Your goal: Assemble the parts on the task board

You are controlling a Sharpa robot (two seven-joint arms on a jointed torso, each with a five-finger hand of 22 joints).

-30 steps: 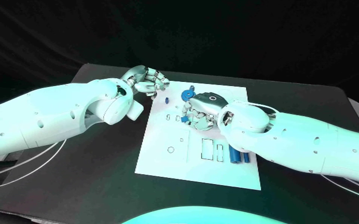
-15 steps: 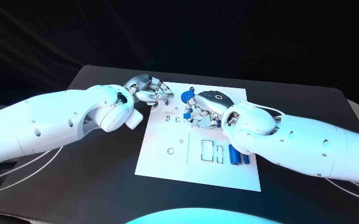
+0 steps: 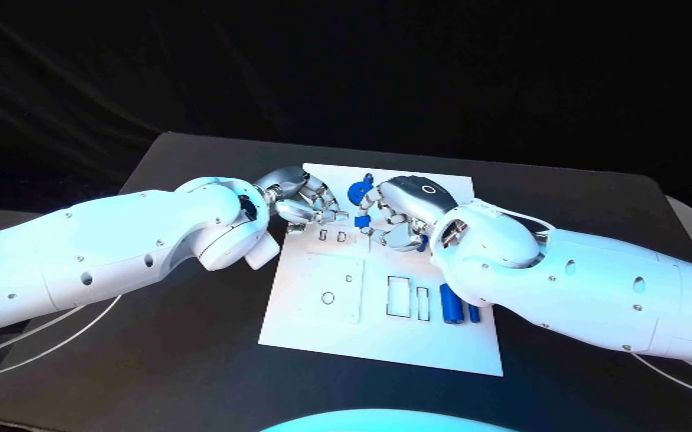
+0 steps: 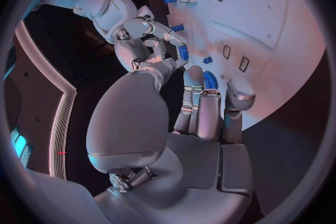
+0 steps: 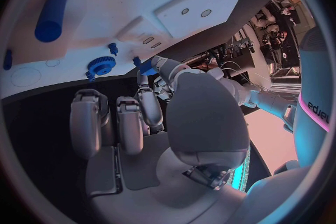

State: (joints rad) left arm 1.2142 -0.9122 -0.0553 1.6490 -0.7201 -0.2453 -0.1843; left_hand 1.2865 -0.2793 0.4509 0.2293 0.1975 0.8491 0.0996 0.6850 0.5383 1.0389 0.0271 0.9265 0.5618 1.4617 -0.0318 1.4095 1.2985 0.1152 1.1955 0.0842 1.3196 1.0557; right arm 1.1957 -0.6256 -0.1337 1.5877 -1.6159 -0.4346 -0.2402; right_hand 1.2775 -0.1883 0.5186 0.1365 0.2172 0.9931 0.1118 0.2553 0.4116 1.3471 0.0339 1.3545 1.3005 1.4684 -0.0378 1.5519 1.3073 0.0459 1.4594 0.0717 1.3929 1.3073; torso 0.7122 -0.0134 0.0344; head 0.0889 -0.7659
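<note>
A small blue gear (image 3: pixel 359 190) sits at the far end of the white task board (image 3: pixel 332 324), just beyond the fingertips of both hands. The right hand (image 3: pixel 392 214) curls near it, a blue piece among its fingers; whether it grips cannot be told. The left hand (image 3: pixel 296 198) reaches in, fingers bent, grasp unclear. Likely a seating step; next needs careful alignment. 2 blue cylinders (image 3: pixel 459 304) lie nearer, behind the right hand.
</note>
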